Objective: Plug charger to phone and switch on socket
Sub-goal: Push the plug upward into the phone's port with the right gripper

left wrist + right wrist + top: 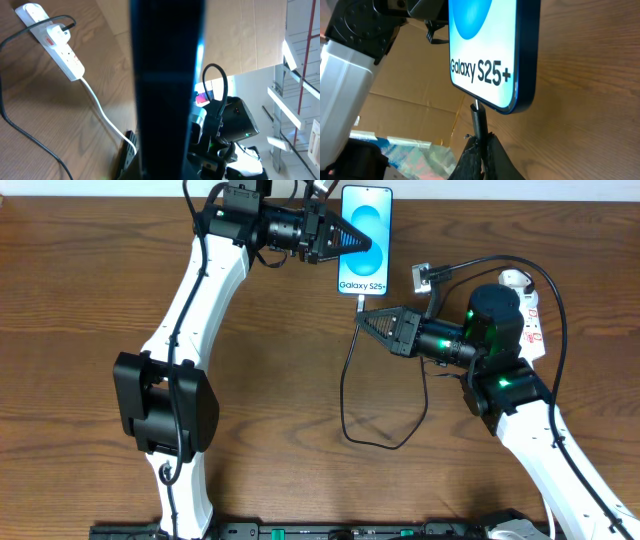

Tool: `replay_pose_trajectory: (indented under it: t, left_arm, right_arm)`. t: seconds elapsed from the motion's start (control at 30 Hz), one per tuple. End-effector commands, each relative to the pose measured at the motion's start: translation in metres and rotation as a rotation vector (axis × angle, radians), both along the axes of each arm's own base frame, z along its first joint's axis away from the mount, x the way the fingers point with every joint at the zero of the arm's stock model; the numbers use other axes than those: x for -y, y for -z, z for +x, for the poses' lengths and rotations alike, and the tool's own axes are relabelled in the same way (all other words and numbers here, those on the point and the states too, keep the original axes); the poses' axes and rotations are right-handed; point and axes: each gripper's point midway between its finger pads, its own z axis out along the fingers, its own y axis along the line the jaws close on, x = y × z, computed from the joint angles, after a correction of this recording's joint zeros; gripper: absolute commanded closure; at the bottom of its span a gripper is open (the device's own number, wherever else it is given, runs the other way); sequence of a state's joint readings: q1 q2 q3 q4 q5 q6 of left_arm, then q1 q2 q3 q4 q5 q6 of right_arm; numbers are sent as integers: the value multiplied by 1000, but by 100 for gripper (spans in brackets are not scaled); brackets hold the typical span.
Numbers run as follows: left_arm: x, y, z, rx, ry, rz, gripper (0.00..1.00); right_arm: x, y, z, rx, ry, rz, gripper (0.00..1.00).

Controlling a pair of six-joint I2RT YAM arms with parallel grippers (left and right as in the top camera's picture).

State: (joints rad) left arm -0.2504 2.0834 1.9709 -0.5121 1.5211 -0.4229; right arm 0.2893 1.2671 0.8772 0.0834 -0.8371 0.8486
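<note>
The phone [364, 240] with its blue screen and "Galaxy S25+" text is held above the back of the table. My left gripper [352, 240] is shut on it from the left. In the left wrist view the phone [167, 90] is a dark band across the middle. My right gripper [366, 321] is shut on the charger plug [479, 120], whose tip sits at the phone's bottom edge [492, 75]. The black charger cable [345, 395] loops over the table. The white socket strip [528, 310] lies at the right, also in the left wrist view [57, 40].
A small silver wrist camera sits right of the phone, with a black cable running along my right arm. The strip's white cord [107, 120] runs across the wood. Cardboard sheets stand beyond the table.
</note>
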Motion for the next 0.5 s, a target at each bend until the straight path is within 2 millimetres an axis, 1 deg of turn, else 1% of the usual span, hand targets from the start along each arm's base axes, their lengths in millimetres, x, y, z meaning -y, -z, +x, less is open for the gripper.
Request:
replay_pose_trajectory:
  t: [0.0,0.27,0.47]
  left_arm:
    - [-2,-16,-8,21,38,-40,93]
    - [-2,-16,-8,21,38,-40,92]
    - [-2,-16,-8,21,38,-40,92]
  right_arm:
    - [0,-6,4,10,21,9,99]
    - [0,-6,4,10,22,9,99]
    - [3,-6,6,-41,43,32,99]
